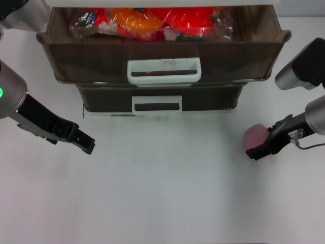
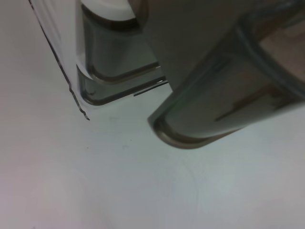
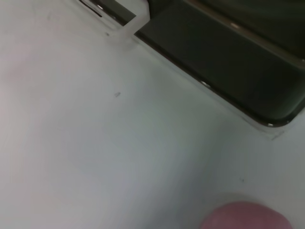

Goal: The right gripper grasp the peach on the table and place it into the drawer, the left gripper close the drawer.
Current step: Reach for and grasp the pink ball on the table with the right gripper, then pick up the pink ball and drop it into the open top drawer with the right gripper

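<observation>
The peach (image 1: 254, 135), a small matte pink ball, lies on the white table (image 1: 167, 193) at the right, in front of the cabinet. My right gripper (image 1: 259, 150) reaches in from the right and sits against the peach's right and near side, covering part of it. In the right wrist view the peach (image 3: 245, 218) shows only as a pink curve at the edge. The deep brown drawer (image 1: 91, 61) stands pulled out, its broad white handle (image 1: 164, 71) facing me. My left gripper (image 1: 85, 143) hovers over the table to the left, short of the cabinet's front corner.
Glossy red and orange packets (image 1: 152, 20) fill the open drawer. Below it a shallower brown drawer (image 1: 213, 96) with a narrower white handle (image 1: 156, 104) is shut. The left wrist view shows the open drawer's corner (image 2: 228, 95) overhanging the lower drawers (image 2: 119, 62).
</observation>
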